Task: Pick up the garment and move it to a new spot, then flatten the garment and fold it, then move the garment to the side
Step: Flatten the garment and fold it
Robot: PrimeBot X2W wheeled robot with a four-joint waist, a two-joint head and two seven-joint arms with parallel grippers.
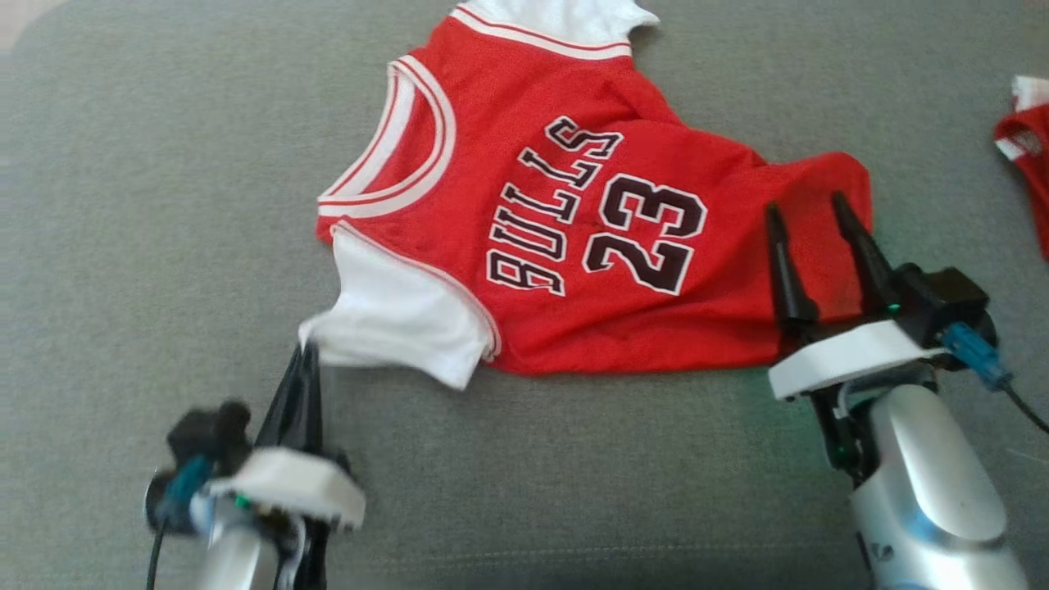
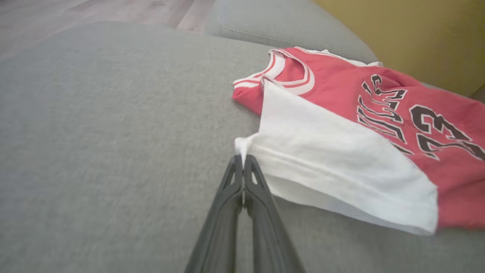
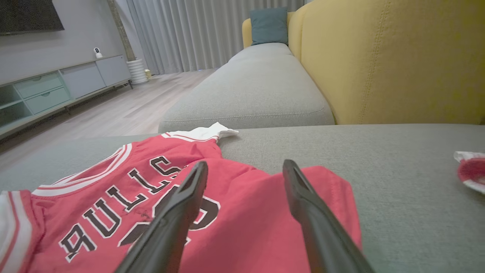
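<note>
Overhead, head view: one red "BULLS 23" jersey (image 1: 574, 246) lies spread on the grey cushion (image 1: 123, 246), neckline toward the robot's left, hem toward its right.
Left side: the left gripper (image 1: 306, 351) is clamped on the corner of the near white sleeve, at the jersey's lower left edge.
Right side: the right gripper (image 1: 806, 205) has its fingers spread and holds nothing. Its tips are over the hem end; contact cannot be told.
Count: one jersey, two grippers, one smaller red-and-white piece (image 1: 1024, 156) well apart at the far right.
Left wrist view: sleeve corner pinched between the closed fingertips; the jersey stretches away up and right.
Right wrist view: open fingers over red cloth by the number; one yellow backrest (image 3: 398, 57) and one blue pillow (image 3: 269, 24) behind.
</note>
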